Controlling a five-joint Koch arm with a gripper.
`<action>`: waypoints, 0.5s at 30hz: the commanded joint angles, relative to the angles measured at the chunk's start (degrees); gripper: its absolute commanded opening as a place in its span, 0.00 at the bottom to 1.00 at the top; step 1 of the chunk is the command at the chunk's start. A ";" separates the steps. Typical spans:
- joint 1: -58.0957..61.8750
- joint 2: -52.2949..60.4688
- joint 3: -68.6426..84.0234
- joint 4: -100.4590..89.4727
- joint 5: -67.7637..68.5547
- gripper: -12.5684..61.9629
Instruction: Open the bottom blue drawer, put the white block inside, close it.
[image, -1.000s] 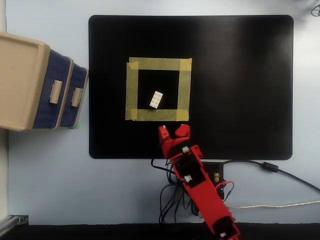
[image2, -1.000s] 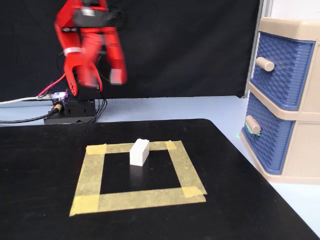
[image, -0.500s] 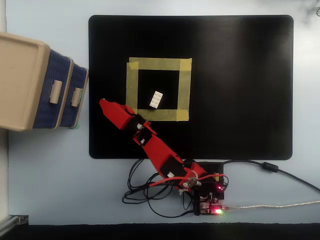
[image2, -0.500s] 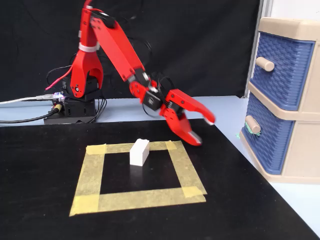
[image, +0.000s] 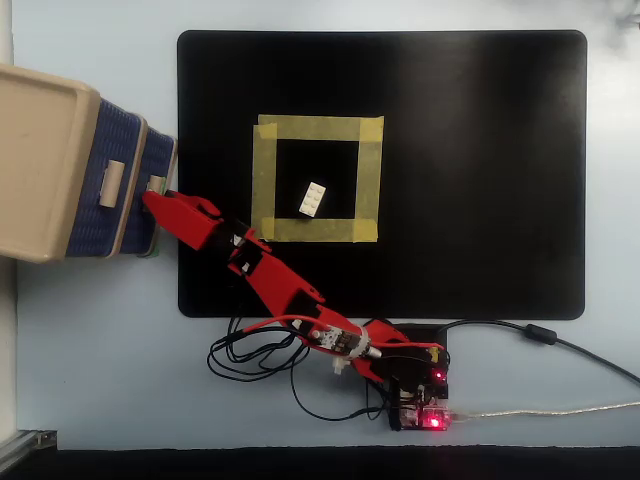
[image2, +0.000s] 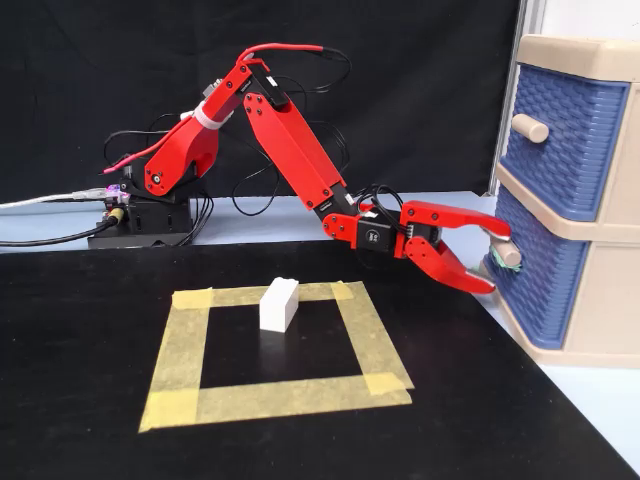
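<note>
The bottom blue drawer (image2: 545, 275), a woven-look plastic front in a beige plastic chest (image: 45, 160), is sitting at the left edge of the table in the overhead view, just off the left edge of the big black rectangular mat (image: 480, 170). It is looking shut or nearly so, its front roughly in line with the frame around it.

The red Koch arm (image2: 290, 150) is reaching from its base near the bottom edge of the mat diagonally towards that drawer. Its red gripper (image2: 495, 262) is standing spread, one jaw above and one below the drawer's small pale knob (image2: 508, 255), which is poking out between the tips; I can't tell whether either tip is touching it yet.

The knob's stubby axis is running sideways along the drawer front, so I'd judge that the coming move is a squeeze on the knob and then a pull back towards the mat.

The square of yellow masking tape (image: 317, 178) is lying a little left of the mat's centre, and the small white rectangular block (image: 312, 198) is waiting inside it, well apart from the gripper and untouched.
</note>
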 joint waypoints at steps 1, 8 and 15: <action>-0.97 1.23 -1.85 -1.14 -0.18 0.59; -1.05 1.76 -1.67 8.61 -0.26 0.26; 3.78 11.25 18.11 9.49 -0.97 0.06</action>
